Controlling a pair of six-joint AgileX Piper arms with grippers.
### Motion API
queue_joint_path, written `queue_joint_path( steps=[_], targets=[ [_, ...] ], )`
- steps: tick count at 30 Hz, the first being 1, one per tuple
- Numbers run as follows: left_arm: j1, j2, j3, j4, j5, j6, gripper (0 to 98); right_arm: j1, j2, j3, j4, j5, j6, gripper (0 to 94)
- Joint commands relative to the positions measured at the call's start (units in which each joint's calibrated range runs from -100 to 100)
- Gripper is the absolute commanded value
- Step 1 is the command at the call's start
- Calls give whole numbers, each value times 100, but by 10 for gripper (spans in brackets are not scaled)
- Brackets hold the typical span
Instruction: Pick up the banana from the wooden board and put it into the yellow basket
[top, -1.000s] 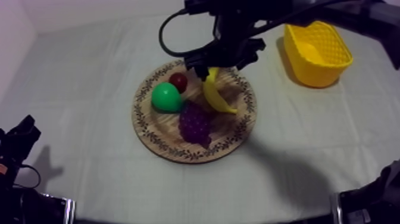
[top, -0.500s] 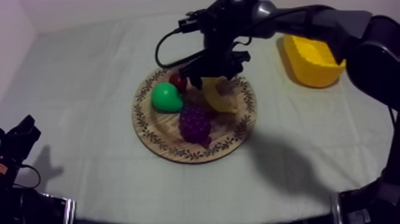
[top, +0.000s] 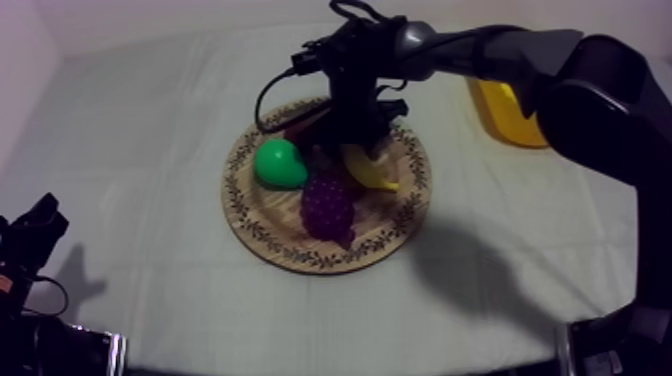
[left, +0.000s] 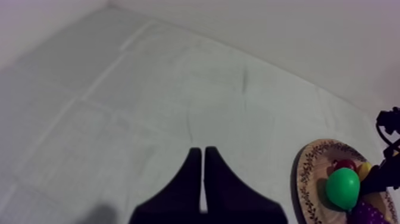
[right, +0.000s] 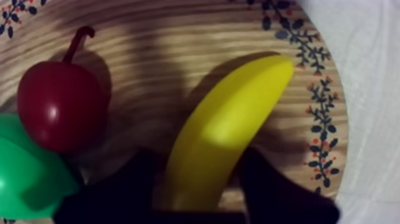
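The right pincer (right: 199, 158) stands spread astride the banana (right: 229, 125), which lies on the wooden board (right: 178, 30). It should close squarely on the banana's middle, clear of the small red fruit (right: 56, 107), then lift straight up.

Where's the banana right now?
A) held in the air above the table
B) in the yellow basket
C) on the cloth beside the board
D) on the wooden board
D: the banana lies on the wooden board near the small red fruit, with the right gripper down at it.
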Motion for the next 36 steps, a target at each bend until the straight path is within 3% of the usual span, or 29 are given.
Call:
queue_joint_path(
  steps=[1, 6, 18, 36],
  targets=[
    [2, -5, -1, 3, 0, 1, 1, -3, 22, -12, 43, 26, -22, 210],
    [2, -5, -1, 3, 0, 0, 1, -2, -116, 90, 93, 23, -46, 111],
    [2, -5, -1, 3, 0, -1, 1, 175, -1657, 730, 342, 27, -69, 87],
    [2, -5, -1, 3, 0, 1, 1, 1624, -3245, 707, 919, -245, 2, 85]
  ],
)
